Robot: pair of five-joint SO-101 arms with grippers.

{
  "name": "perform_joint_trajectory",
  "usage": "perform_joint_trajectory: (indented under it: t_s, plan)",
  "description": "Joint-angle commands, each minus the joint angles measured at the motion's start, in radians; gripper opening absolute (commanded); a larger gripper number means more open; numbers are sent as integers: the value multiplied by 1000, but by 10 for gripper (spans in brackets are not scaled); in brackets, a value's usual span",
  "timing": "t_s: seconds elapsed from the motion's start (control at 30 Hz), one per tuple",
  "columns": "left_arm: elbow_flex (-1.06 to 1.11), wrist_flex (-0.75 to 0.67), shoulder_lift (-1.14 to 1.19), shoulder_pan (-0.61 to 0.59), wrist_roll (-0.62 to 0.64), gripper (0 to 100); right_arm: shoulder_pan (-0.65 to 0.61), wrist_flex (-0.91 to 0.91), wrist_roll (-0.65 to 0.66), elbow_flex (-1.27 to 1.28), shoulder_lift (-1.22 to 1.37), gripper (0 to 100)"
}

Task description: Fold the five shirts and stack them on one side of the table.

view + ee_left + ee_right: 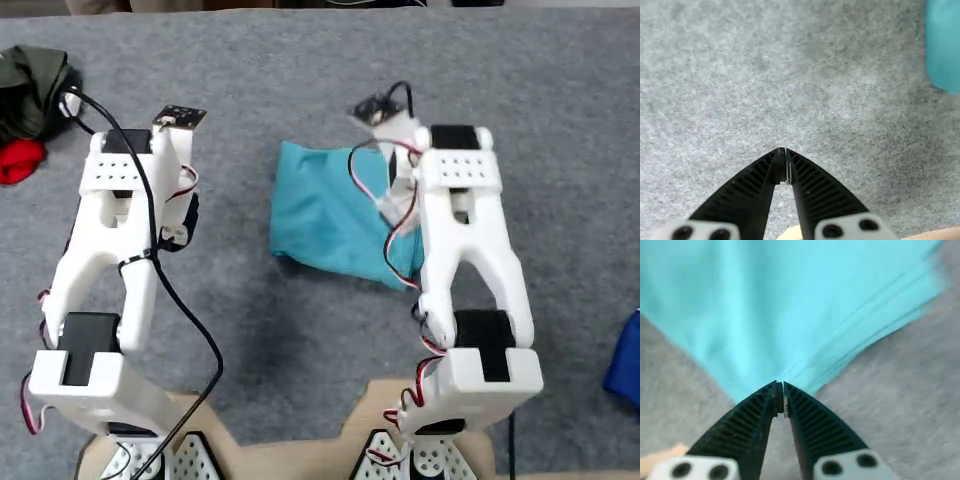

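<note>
A teal shirt [330,215] lies folded into a rough rectangle in the middle of the grey table cover, partly under the right arm. In the right wrist view my right gripper [780,396] is shut at the shirt's [790,305] edge. Creases in the cloth run together at the fingertips, but it lies flat below them. My left gripper [782,162] is shut with nothing in it, over bare grey cover to the left of the shirt. A strip of the teal shirt [944,45] shows off to one side of it.
A dark green garment [30,85] and a red one [20,160] lie bunched at the far left edge. A blue garment [625,370] pokes in at the right edge. The grey cover [300,70] stretches bare behind the arms. The wooden base [290,455] lines the front.
</note>
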Motion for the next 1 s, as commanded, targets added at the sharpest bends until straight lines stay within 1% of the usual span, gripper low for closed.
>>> perform_joint_trajectory:
  t_s: [0.0,0.13,0.37,0.47,0.57,0.77,0.97]
  plan:
    - [-11,-2,-44,29,-3,19,22,17,-6,-245,105,107]
    - [-8,-5,-45,32,0,19,19,101,-5,-544,300,159]
    - [-5,-6,-45,29,0,19,22,282,-2,-1096,644,162]
    - [-5,-6,-45,28,-3,19,22,338,-2,-1282,765,163]
    - [-5,-6,-45,26,-5,19,24,341,-2,-1351,834,163]
    - [-3,-2,-45,25,-6,19,44,342,-5,-1351,854,163]
    - [-3,-3,-44,25,-6,19,101,344,0,-1277,852,173]
